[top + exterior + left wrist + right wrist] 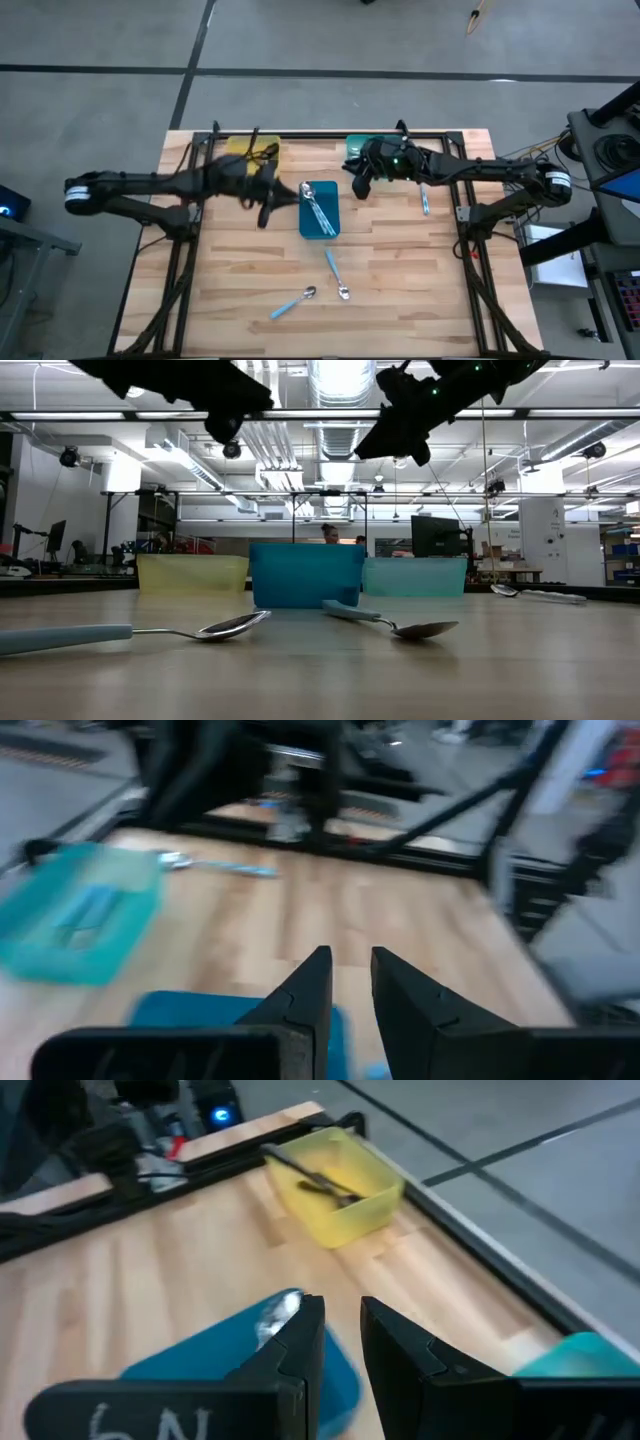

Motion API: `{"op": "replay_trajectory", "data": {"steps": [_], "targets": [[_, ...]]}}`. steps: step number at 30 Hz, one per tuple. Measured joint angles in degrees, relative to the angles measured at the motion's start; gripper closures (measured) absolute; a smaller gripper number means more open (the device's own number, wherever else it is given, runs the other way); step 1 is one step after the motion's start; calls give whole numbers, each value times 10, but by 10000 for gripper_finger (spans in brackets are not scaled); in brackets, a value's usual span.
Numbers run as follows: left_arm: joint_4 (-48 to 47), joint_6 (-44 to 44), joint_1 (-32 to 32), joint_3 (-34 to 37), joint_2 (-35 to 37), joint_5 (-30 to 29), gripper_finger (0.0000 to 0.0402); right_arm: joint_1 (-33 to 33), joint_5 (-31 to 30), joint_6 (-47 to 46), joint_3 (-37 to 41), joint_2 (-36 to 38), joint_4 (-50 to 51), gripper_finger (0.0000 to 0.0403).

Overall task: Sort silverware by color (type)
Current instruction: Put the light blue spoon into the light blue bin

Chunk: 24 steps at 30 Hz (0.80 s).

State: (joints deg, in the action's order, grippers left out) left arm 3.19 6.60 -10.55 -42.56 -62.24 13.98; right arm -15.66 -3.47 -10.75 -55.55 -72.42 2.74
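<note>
Both sets of fingers are narrowed to a thin gap, holding nothing: left gripper by the blue tray, right gripper near the teal tray. Shiny blue-handled spoons lie in the blue tray, 3 more spoons on the wooden bench, 1 dark spoon in the translucent yellow tray.

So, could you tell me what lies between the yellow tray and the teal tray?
In the low view, the blue tray sits between the yellow tray and teal tray, nearer the camera; the high view shows spoons in it.
</note>
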Motion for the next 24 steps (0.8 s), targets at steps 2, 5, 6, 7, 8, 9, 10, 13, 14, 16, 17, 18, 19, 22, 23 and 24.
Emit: {"op": "replay_trajectory", "data": {"steps": [2,5,6,7,8,9,10,13,14,16,17,18,19,22,23,24], "targets": [[31,10,26,31,15,1,347,14,1,-14,0,0,-1,344],[39,49,52,58,32,0,347,37,1,-37,0,0,-2,344],[40,62,59,66,36,0,347,44,0,-45,-2,0,1,344],[39,72,66,73,41,0,347,53,0,-50,-4,0,0,344],[39,80,73,80,43,0,347,62,0,-54,-5,0,0,344],[40,85,81,86,45,0,347,71,0,-58,-7,0,0,344],[40,88,88,92,47,-1,347,78,1,-58,-11,0,3,344],[55,89,105,108,47,-1,347,98,1,-59,-31,0,22,344],[62,89,108,112,46,-5,347,104,1,-59,-41,0,35,344],[74,89,112,116,41,-22,347,113,0,-64,-63,0,67,344],[76,89,113,116,37,-30,347,118,0,-71,-73,0,86,344],[80,89,114,116,33,-37,347,123,0,-78,-81,0,104,344],[85,89,115,116,29,-41,347,127,0,-83,-90,0,124,344],[103,89,115,116,17,-45,347,140,0,-105,-111,-1,189,344],[112,89,115,116,15,-45,347,143,0,-116,-116,-1,207,344],[114,89,116,116,12,-45,347,146,0,-129,-118,-1,224,344]]}}
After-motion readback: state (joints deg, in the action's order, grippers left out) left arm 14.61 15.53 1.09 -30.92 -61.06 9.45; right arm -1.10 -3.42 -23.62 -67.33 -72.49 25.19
